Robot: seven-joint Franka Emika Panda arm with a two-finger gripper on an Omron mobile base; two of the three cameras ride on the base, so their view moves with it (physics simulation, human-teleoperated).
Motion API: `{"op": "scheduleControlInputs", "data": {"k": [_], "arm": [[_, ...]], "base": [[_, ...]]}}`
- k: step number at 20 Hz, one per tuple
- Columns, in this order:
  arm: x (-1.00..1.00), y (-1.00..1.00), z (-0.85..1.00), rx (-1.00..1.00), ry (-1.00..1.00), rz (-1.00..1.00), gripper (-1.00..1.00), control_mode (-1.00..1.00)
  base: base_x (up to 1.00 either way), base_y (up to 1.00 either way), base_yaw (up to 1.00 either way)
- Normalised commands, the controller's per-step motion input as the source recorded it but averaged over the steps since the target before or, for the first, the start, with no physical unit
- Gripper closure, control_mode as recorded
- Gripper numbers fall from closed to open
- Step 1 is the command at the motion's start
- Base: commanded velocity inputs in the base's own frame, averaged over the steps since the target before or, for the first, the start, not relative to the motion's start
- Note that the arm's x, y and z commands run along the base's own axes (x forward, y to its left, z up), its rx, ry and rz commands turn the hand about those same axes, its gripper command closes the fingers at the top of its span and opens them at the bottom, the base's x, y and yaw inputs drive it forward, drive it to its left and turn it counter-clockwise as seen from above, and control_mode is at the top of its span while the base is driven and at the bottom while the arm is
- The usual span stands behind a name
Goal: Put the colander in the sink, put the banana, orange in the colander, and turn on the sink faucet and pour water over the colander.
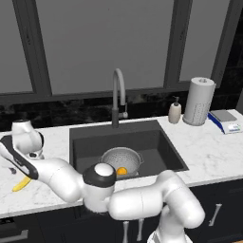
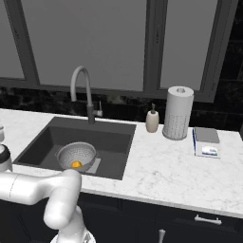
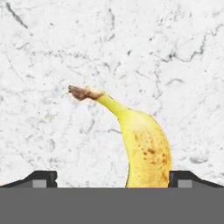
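Fingers (image 3: 43, 177) stand wide, tips at seven and five o'clock in the hand view, the banana (image 3: 144, 148) between them on the counter (image 3: 52, 52), untouched. Closing near its curved end could make it slip or roll away.

counter (image 1: 213, 156): white veined marble, smooth | colander (image 1: 121, 159): perforated metal | banana (image 3: 144, 148): matt, brown-speckled skin

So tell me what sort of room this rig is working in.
Most likely a home kitchen, a rendered one: a sink set in a white marble counter, a gooseneck faucet under windows, and a paper-towel roll beside a soap dispenser.
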Motion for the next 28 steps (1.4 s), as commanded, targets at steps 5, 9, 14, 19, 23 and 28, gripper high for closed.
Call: {"op": "scheduleControlInputs", "data": {"k": [5, 9, 14, 19, 23, 28], "arm": [[-0.23, 0.02, -0.27, -0.06, 0.00, 0.00, -1.00, -1.00], [-0.04, 0.00, -0.26, -0.04, -0.02, 0.00, -1.00, -1.00], [-0.34, -0.14, -0.17, -0.01, -0.06, 0.00, -1.00, -1.00], [-0.43, -0.30, -0.01, 0.00, -0.10, -0.04, -1.00, -1.00], [-0.40, -0.32, -0.03, 0.00, -0.06, -0.08, -1.00, -1.00], [-0.38, -0.38, -0.11, 0.00, -0.09, -0.07, -1.00, -1.00]], "base": [[0.00, 0.00, 0.00], [0.00, 0.00, 0.00], [0.00, 0.00, 0.00], [0.00, 0.00, 0.00], [0.00, 0.00, 0.00], [0.00, 0.00, 0.00]]}}
